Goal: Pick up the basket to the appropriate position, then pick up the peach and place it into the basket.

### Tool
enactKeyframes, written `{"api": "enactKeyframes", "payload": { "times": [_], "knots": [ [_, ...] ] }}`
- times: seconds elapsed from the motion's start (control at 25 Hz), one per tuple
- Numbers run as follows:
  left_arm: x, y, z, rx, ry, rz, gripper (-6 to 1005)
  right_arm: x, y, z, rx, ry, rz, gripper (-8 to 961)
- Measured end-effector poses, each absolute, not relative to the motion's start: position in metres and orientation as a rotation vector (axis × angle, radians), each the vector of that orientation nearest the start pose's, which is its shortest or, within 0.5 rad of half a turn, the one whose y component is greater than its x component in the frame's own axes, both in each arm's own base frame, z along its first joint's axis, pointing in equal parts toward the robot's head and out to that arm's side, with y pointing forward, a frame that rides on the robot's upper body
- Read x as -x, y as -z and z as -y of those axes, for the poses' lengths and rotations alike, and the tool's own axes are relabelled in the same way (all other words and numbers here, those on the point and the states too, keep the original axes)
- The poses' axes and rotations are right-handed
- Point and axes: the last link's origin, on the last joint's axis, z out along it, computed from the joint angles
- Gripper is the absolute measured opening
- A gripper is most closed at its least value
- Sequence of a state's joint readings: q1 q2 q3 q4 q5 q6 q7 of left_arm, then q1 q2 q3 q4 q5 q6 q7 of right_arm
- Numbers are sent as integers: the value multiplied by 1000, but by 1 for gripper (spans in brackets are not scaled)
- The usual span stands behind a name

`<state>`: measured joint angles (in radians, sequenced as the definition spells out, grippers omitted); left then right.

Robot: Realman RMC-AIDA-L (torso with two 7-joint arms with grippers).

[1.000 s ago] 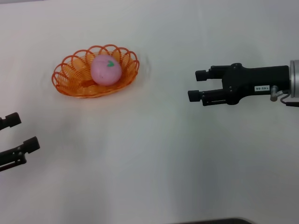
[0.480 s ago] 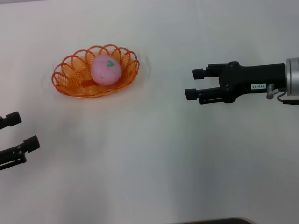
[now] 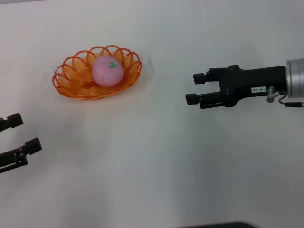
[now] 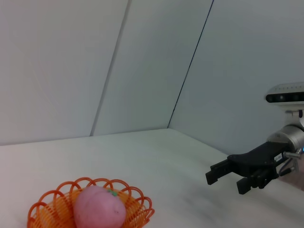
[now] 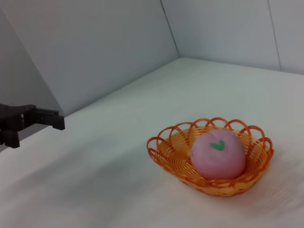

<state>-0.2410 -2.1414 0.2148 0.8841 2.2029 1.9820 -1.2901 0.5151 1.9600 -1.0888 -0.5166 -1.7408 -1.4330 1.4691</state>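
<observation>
The orange wire basket [image 3: 97, 72] sits on the white table [image 3: 152, 180], toward the robot's left and far side, and the pink peach [image 3: 108, 71] lies inside it, green leaf mark facing up, resting against the basket's base and far wall. Neither has shifted over the last second. The right gripper [image 3: 194, 88] hangs above the table well to the right of the basket, its two black fingers spread apart and holding nothing, pointing toward the basket. Compared with a second ago it has slid a little toward the basket and slightly nearer to the robot, its fingertips now closer to the basket's rim yet well apart from it. The left gripper [image 3: 23, 132] waits at the near left edge of the head view, fingers parted and empty, in the same place as before. From the left wrist view the basket [image 4: 90, 208] and peach [image 4: 99, 208] show low in front, with the right gripper [image 4: 227, 177] beyond them; the right wrist view shows the peach [image 5: 218, 153] nested in the basket [image 5: 211, 156].
</observation>
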Motion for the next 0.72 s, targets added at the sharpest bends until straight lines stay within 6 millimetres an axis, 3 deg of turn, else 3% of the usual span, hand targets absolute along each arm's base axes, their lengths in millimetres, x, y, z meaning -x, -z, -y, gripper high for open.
{"api": "enactKeyframes", "payload": {
  "times": [0.48, 0.72],
  "knots": [
    [332, -54, -204, 2521, 830, 786, 888, -276, 14, -323, 2829, -590, -808, 825],
    [333, -54, -203, 2518, 827, 791, 888, -281, 4, -314, 2853, -615, -820, 825]
  ]
}}
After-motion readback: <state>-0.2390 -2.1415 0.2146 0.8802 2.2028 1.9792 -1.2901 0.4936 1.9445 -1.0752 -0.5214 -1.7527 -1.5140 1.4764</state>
